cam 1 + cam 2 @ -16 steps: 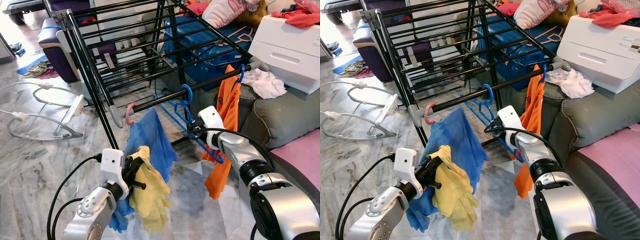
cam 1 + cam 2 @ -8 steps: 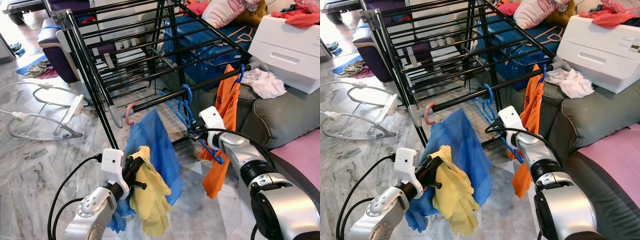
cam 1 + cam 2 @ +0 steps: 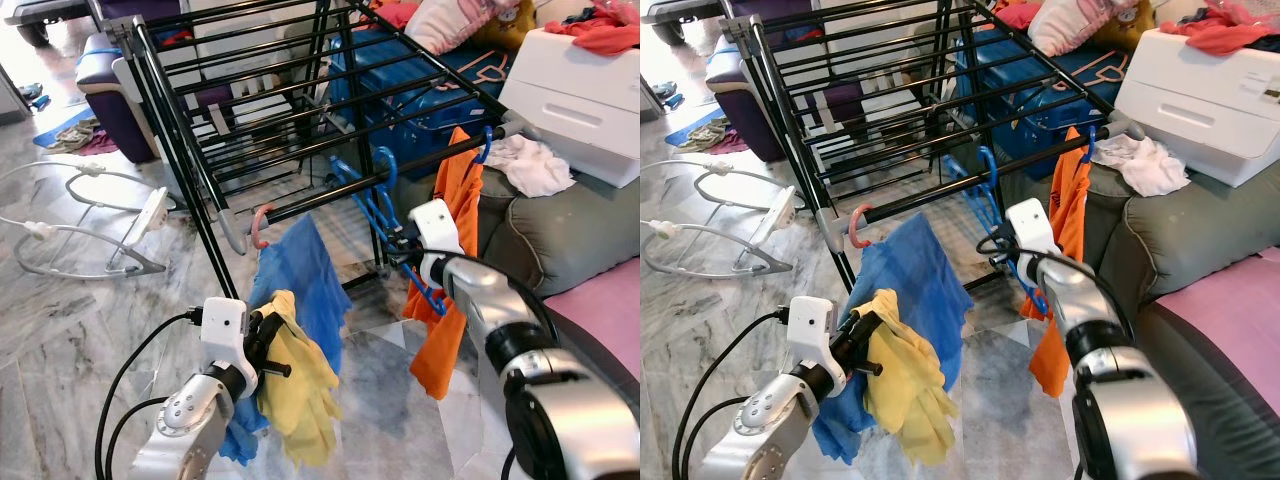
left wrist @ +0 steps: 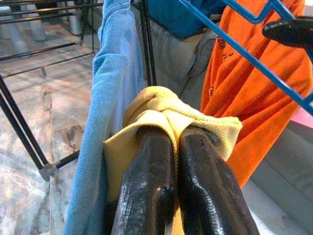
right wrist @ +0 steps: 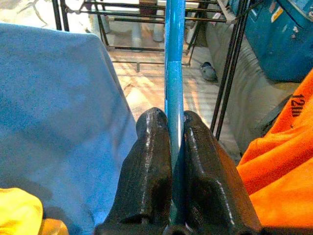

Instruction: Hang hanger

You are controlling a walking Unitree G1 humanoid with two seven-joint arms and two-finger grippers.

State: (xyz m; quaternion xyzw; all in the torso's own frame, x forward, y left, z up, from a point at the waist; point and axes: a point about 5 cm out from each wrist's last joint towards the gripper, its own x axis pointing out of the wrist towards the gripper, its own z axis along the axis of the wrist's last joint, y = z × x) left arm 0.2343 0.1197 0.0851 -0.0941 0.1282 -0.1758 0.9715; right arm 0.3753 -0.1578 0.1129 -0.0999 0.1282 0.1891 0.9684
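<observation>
The right gripper point(image 5: 172, 161) clamped the blue hanger point(image 3: 385, 215), held at the drying rack's point(image 3: 290, 100) front rail between blue cloth point(image 3: 300, 275) and orange shirt point(image 3: 450, 270), while the left gripper point(image 4: 168, 196) pinched a yellow cloth point(image 3: 300, 385) below.

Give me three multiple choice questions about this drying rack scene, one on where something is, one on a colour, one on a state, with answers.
1. Where is the orange garment?
A. On the floor
B. Hanging from the rack's front rail
C. On the white box

2. What colour is the hanger the right gripper holds?
A. Blue
B. Pink
C. Black

3. How do the left gripper's jaws stand?
A. Wide open
B. Shut on nothing
C. Shut on the yellow cloth

Answers:
1 B: it hangs by a blue hook from the front rail, right of the blue garment.
2 A: the right wrist view shows a blue bar pinched between the jaws.
3 C: the yellow cloth is pinched between them and drapes over their tips.
</observation>
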